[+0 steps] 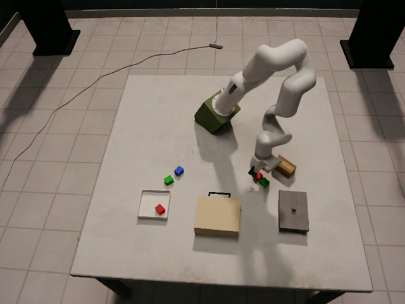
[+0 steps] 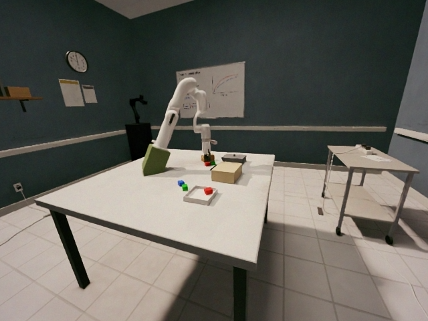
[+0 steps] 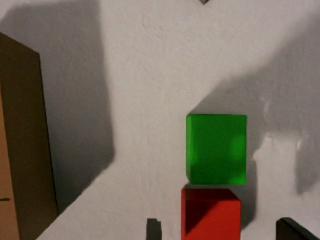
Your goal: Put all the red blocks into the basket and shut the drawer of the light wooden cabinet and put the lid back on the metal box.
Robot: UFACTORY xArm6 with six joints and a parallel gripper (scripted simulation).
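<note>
smooth white rounded arm, black-tipped gripper
</note>
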